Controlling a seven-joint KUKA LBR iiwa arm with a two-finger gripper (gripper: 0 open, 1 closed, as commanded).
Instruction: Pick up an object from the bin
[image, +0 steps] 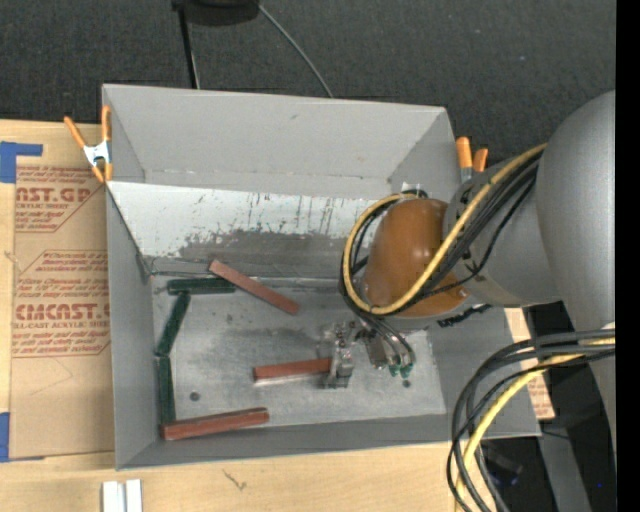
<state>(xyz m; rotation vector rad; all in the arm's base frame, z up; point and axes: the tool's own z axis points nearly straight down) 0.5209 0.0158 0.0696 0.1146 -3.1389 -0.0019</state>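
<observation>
Camera view: along the left wall of the grey metal bin, dark green flat sticks are seen lying end to end. A long reddish-brown flat stick lies by the bin's front wall. In the bin's middle a shorter reddish-brown flat stick is found, its right end met by the end effector. Whether the end effector is released or clenched cannot be told. As only the stick's tip is reached, a pivot or slip is to be feared on lifting, or the bin's floor may be struck.
</observation>
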